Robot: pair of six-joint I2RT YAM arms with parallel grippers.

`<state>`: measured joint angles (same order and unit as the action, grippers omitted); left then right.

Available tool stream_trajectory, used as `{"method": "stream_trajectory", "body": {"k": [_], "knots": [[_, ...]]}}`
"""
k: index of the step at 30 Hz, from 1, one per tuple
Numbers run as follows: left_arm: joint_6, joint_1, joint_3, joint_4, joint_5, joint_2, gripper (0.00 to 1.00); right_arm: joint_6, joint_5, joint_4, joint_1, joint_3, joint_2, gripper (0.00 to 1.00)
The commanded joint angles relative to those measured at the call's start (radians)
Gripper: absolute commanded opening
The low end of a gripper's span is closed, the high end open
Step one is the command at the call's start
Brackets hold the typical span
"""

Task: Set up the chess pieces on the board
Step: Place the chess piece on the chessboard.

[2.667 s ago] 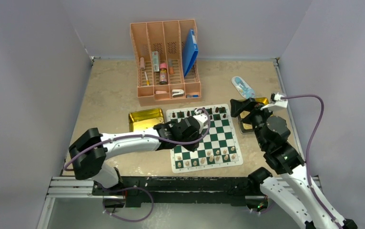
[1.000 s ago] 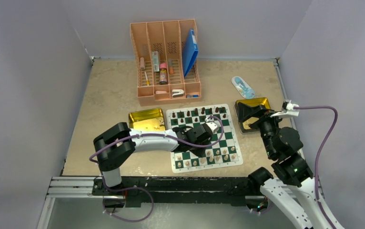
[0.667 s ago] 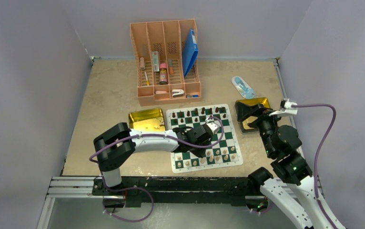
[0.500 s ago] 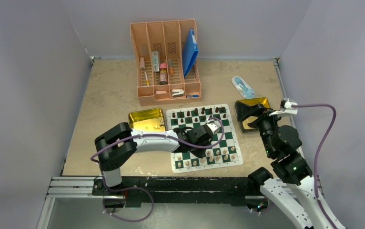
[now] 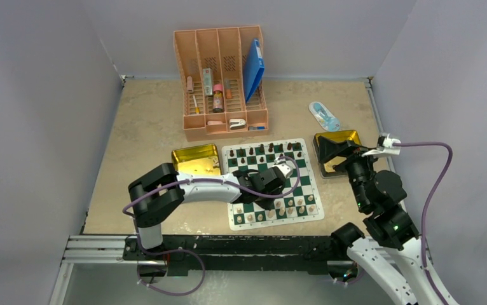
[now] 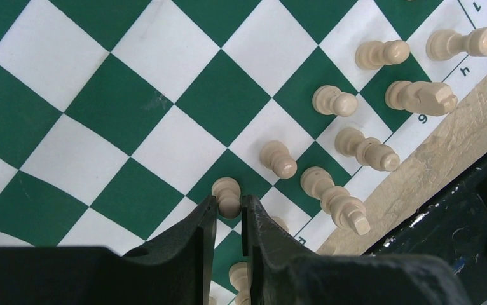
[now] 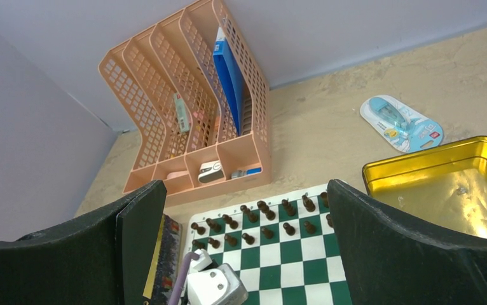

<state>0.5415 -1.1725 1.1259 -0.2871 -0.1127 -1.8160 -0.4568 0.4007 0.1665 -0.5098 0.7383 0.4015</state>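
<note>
Left gripper (image 6: 228, 208) is low over the near middle of the board (image 6: 133, 101), my fingertips close on either side of a pale pawn (image 6: 228, 192); I cannot tell whether they pinch it or merely flank it. That pawn stands upright among the near pale pieces, directly under me, so I judge the next move must be vertical. My right gripper (image 5: 330, 151), spread wide, is well apart.

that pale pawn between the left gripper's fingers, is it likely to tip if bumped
Probably: the pale pawn stands slim on a small round base, so a sideways knock from the left gripper could topple it. Once down, its round body would likely roll. It looks like wood, so probably light and stiff.
</note>
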Motion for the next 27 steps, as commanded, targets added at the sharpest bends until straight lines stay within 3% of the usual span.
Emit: {"method": "stream_trajectory", "body": {"k": [1, 27], "knots": [[0.014, -0.01, 0.03, 0.011, -0.016, 0.009, 0.21, 0.015, -0.017, -0.044, 0.002, 0.034, -0.006, 0.99], [0.032, -0.013, 0.049, -0.034, 0.007, 0.022, 0.16, 0.001, -0.043, -0.07, 0.002, 0.01, 0.01, 0.99]]}}
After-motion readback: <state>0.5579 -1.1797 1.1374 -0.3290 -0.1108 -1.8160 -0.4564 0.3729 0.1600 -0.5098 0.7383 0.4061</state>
